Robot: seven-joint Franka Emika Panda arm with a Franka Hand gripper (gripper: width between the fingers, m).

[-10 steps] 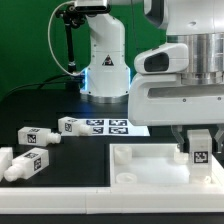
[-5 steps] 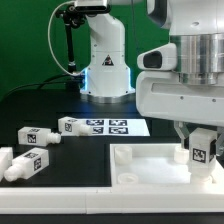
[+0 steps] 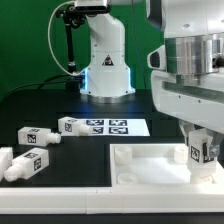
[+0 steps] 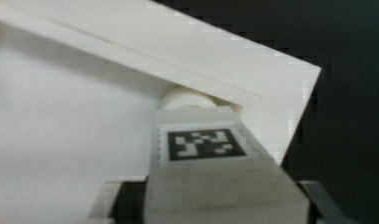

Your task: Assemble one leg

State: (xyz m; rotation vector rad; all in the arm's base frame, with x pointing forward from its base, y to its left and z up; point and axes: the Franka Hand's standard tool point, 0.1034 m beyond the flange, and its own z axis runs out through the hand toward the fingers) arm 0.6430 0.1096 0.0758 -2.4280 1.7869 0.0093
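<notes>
My gripper (image 3: 200, 133) is shut on a leg (image 3: 199, 150), a short white post with a marker tag, held upright over the corner of the large white panel (image 3: 150, 163) at the exterior view's right. In the wrist view the leg (image 4: 212, 160) fills the space between my dark fingers (image 4: 129, 200). Its narrow stub end points at the round corner socket (image 4: 195, 99) of the panel (image 4: 79, 120). I cannot tell whether stub and socket touch. Four more legs lie on the black table at the exterior view's left: one (image 3: 33, 138), another (image 3: 72, 125), a third and a fourth.
The marker board (image 3: 115, 127) lies flat behind the panel, next to one loose leg. The white robot base (image 3: 105, 65) stands at the back. The panel has a raised rim and another socket (image 3: 128, 175) near its front corner.
The arm has turned its wrist with the leg in its grip, staying over the panel's corner. The loose legs have not moved.
</notes>
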